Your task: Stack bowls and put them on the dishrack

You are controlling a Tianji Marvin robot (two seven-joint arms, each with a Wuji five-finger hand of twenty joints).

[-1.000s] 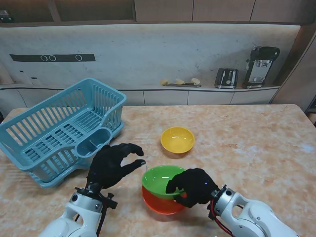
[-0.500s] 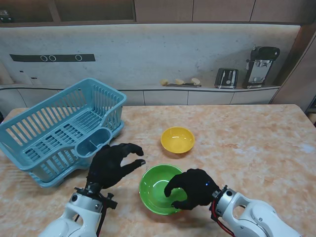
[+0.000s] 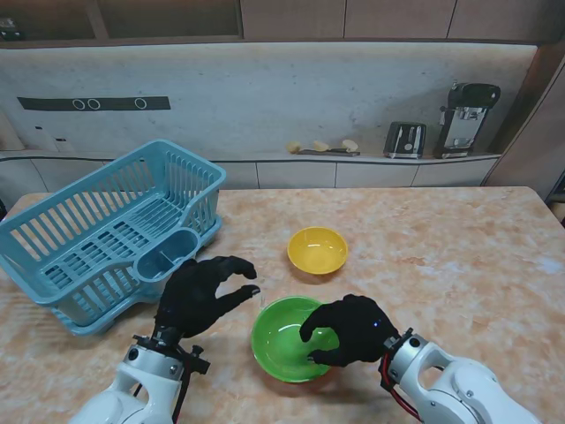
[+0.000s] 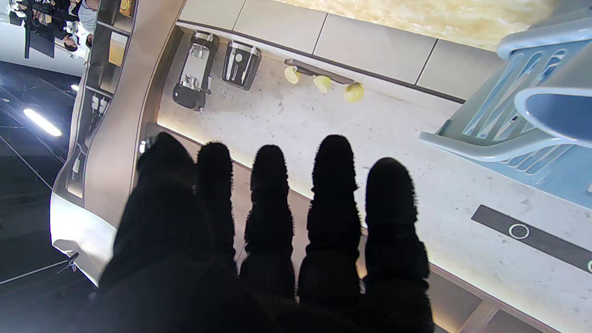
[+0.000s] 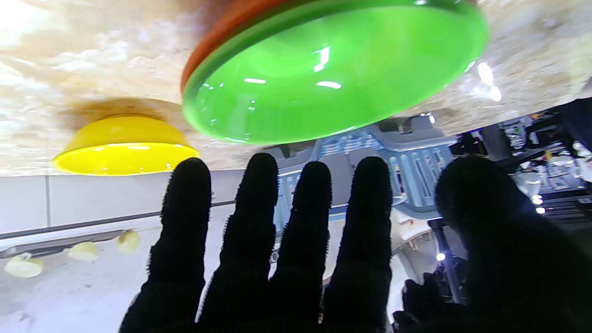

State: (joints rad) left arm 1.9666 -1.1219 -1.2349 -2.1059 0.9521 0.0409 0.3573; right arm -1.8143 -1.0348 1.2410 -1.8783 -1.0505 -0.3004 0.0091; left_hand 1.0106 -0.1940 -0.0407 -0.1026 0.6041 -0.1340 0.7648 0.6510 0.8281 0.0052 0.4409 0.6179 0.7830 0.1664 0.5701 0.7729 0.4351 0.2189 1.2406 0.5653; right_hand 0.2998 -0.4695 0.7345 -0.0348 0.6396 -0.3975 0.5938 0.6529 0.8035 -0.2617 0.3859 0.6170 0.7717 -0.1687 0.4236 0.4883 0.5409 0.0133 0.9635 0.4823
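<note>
Where the speckled beige stone-look table (image 3: 459,256) runs to the frame edges, its corners are cut off. At about ten o'clock on it sits the pale blue slatted plastic dishrack (image 3: 106,234), its long axis running from eight o'clock up toward one o'clock, with a rounded cutlery cup on its near side; its left end is cropped. Near the middle, toward six o'clock, the glossy green round plastic bowl (image 3: 287,340) sits mouth up, nested in an orange plastic bowl (image 5: 217,34) that the stand's view hides completely; only a thin orange rim shows in the right wrist view. At twelve o'clock from that stack, well apart, stands the smaller shiny yellow plastic bowl (image 3: 318,249), also mouth up. The black-gloved right hand (image 3: 349,331) covers the green bowl's three o'clock rim, fingers curled and spread, gripping nothing. The black-gloved left hand (image 3: 201,296) hovers high above the table at ten o'clock from the bowl, loosely curled, fingers apart, empty. Both forearms are cut off.
</note>
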